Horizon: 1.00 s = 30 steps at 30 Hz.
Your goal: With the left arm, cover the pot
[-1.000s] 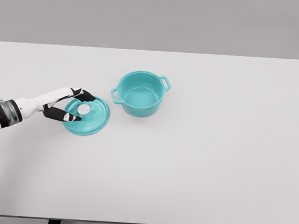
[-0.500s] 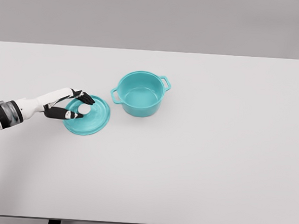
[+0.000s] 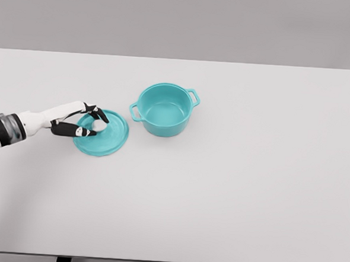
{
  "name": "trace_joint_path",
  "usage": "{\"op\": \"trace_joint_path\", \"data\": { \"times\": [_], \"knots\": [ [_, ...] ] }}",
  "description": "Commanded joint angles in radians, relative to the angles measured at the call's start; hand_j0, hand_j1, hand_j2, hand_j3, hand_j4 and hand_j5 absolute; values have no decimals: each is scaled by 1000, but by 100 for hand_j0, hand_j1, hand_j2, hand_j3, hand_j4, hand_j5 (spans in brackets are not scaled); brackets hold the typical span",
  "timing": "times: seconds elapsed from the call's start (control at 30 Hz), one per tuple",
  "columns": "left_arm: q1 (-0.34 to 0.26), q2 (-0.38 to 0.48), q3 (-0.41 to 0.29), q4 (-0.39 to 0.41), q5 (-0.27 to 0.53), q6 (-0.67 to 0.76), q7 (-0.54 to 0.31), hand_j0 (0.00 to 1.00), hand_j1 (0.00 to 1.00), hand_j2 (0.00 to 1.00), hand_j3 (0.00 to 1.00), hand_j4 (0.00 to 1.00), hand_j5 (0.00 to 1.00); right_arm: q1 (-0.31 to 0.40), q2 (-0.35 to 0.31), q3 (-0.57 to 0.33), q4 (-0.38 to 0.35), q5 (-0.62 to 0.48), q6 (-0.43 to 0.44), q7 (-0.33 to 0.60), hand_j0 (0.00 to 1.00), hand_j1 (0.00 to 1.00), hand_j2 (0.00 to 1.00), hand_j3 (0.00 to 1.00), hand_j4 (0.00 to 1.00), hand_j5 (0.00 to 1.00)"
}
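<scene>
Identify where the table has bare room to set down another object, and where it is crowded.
Bare: the table's whole right side beyond the pot, the front strip, and the far strip behind the pot. Crowded: left of centre, where the left hand closes on the lid's knob beside the pot.

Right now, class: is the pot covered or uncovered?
Uncovered. The pot shows its open inside; the lid lies beside it, under the left hand.

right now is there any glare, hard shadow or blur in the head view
Head view: lighting is flat and even, no glare on the table; only faint soft shadows under the pot and lid; the left robot hand looks slightly soft at the fingertips.
</scene>
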Motion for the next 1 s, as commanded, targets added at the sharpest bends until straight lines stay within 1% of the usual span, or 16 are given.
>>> {"op": "trace_joint_path", "data": {
  "times": [0.0,0.13,0.17,0.27,0.33,0.37,0.5,0.6,0.63,0.67,0.7,0.87,0.9,0.97],
  "knots": [
    [-2,2,1,-4,9,1,-6,54,54,54,54,54,54,0,0,0,0,0,0,-1,100,100,100,100,100,100],
    [-14,10,4,-7,27,1,-12,54,54,54,54,54,54,0,0,0,0,0,0,1,100,100,100,100,100,100],
    [-29,13,5,-10,31,1,-20,54,54,54,54,54,54,1,0,0,0,1,0,1,100,100,100,100,100,100],
    [-48,33,7,-21,57,1,-34,54,54,54,54,54,54,0,0,0,0,0,0,1,100,100,100,100,100,100],
    [-64,40,5,-21,58,9,-34,55,55,55,55,55,55,0,0,0,0,0,0,1,100,100,100,100,100,100],
    [-64,48,7,-21,60,28,-35,55,55,55,55,55,55,0,0,0,0,1,0,1,100,100,100,100,100,100],
    [-69,47,7,-22,57,29,-35,55,55,55,55,55,55,1,0,0,0,0,0,1,100,100,100,100,100,100],
    [-94,45,10,-45,55,28,-35,54,54,54,54,54,54,0,0,0,0,1,0,-1,100,100,100,100,100,100],
    [-95,45,14,-56,55,28,-35,54,54,54,54,54,54,0,0,0,0,0,-1,1,100,100,100,100,100,100],
    [-92,45,47,-67,55,28,-35,54,54,54,54,54,54,0,0,0,0,1,0,1,100,100,100,100,100,100],
    [-91,47,62,-75,52,26,-34,54,54,54,54,54,54,0,0,0,0,1,0,1,100,100,100,100,100,100],
    [-92,31,102,-82,47,17,-26,54,54,54,54,54,54,2,0,0,0,0,0,1,100,100,100,100,100,100],
    [-91,25,119,-82,46,17,-26,54,54,54,54,54,54,0,0,0,0,1,0,-1,100,100,100,100,100,100],
    [-92,2,129,-82,44,15,-23,54,54,54,54,54,54,0,0,0,0,0,0,1,100,100,100,100,100,100]
  ]
}}
